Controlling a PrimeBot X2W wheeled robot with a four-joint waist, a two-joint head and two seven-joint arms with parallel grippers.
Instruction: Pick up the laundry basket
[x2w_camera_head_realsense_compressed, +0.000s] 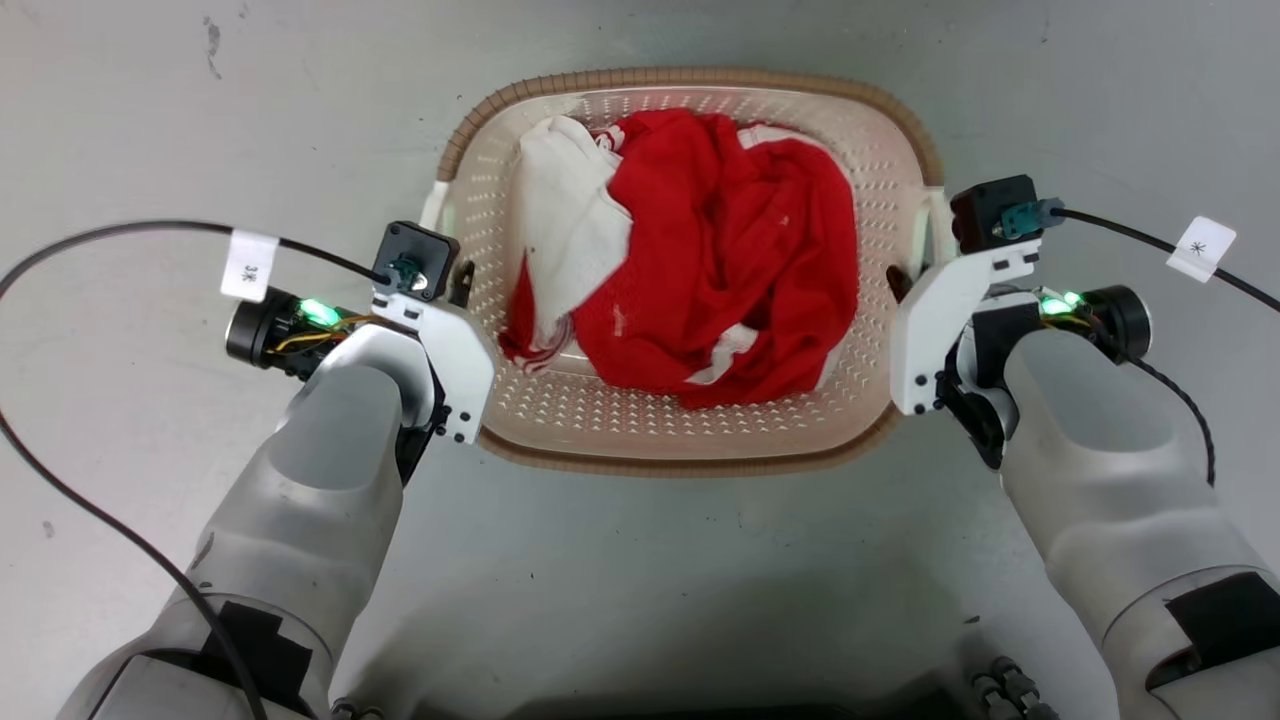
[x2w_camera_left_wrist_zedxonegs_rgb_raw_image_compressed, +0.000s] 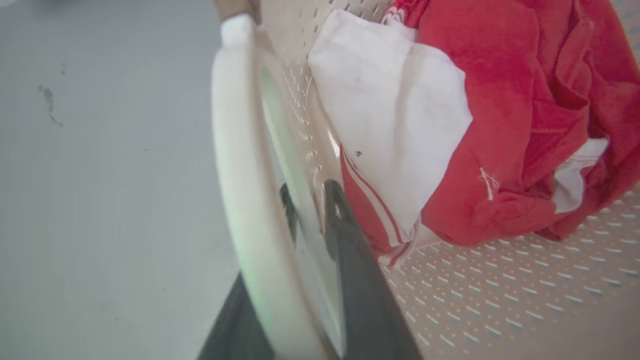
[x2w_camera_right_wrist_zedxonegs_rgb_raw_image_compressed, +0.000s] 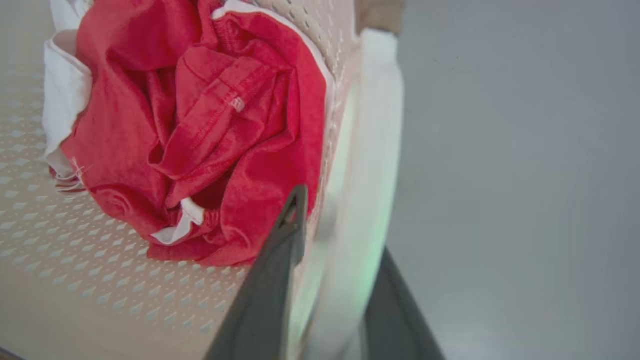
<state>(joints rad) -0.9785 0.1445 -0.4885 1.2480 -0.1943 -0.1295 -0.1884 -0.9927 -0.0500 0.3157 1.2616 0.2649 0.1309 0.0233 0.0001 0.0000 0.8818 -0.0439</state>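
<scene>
basket sits on floor, laundry inside | left gripper looks clamped on left handle | right gripper likewise on right handle | judged: grasp done, lift left

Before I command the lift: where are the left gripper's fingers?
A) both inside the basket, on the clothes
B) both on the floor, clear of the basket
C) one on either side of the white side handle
C: the left gripper has its fingers astride the white handle of the laundry basket, one inside the wall, one outside.
</scene>
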